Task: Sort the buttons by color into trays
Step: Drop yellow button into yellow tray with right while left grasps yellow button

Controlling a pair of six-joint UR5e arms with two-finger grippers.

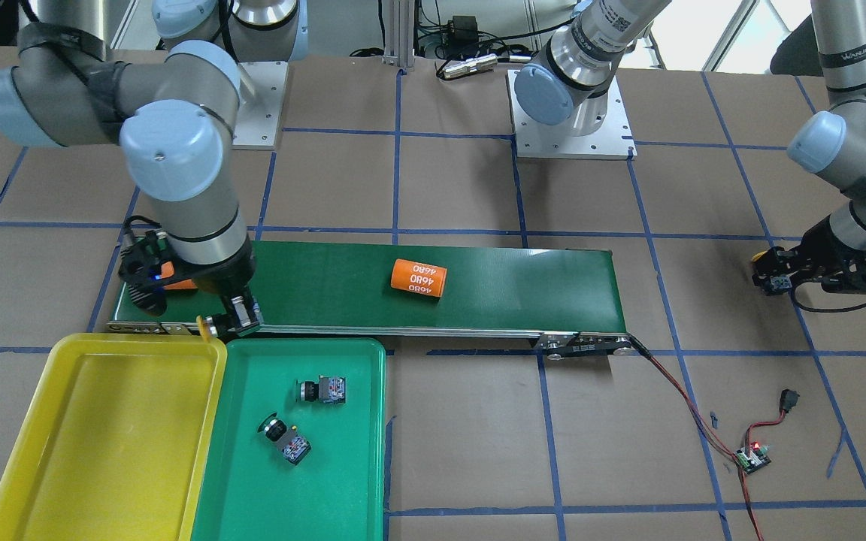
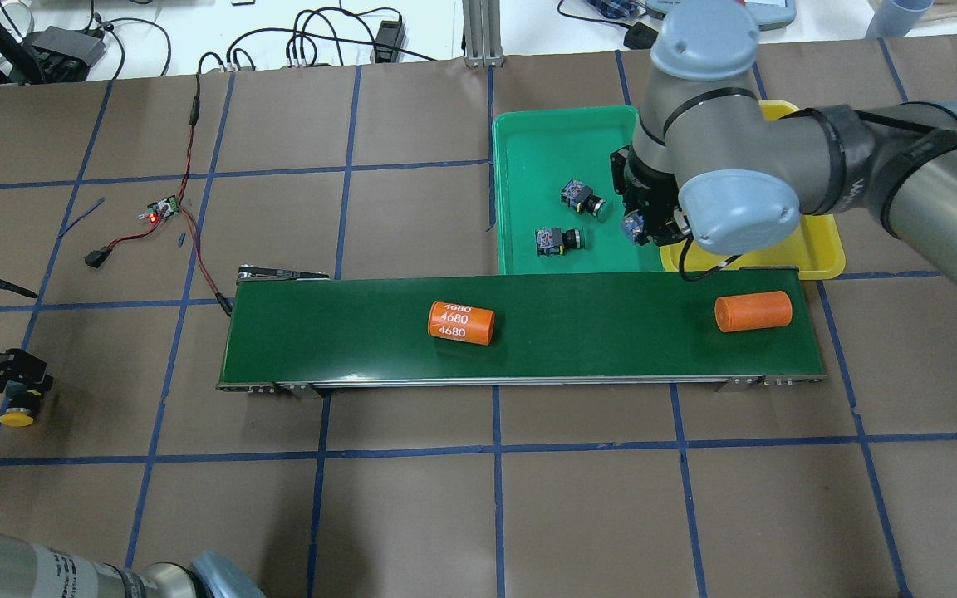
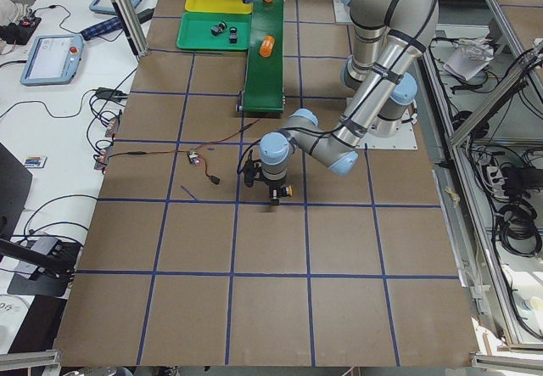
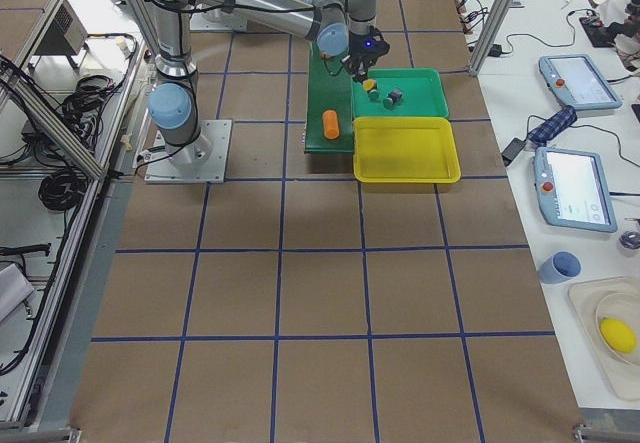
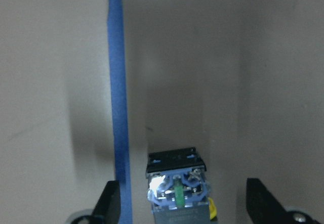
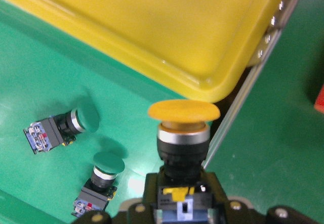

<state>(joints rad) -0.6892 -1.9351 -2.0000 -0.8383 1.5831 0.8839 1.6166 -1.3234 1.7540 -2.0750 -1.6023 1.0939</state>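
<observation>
The brown tabletop [image 1: 463,451] is marked with a grid of blue tape and carries a long dark-green conveyor belt [image 1: 523,285]. On the far side of the belt from the robot, at its right-arm end, a yellow tray [image 1: 102,421] and a green tray [image 1: 343,466] sit with their long edges touching. In the overhead view the right arm hides much of the yellow tray.

An orange cylinder [image 1: 419,278] lies near the middle of the belt, printed "4680" three times. A plain orange cylinder [image 2: 753,312] lies near the belt's tray end and is mostly hidden behind the right arm in the front-facing view.

The right hand [image 1: 237,317] hangs over the belt edge where the two trays meet. It is clamped on the body of a yellow button [image 6: 183,133], whose cap points toward the yellow tray's rim.

The left hand [image 5: 182,196] is well apart from the belt, low over the tabletop. Its fingers [image 5: 109,204] are spread wide, with a gap on each side of a second yellow button [image 2: 16,414]. The wrist view cuts off that button's cap.

Two green buttons [image 1: 322,391] [image 1: 285,439] lie on their sides in the green tray.
</observation>
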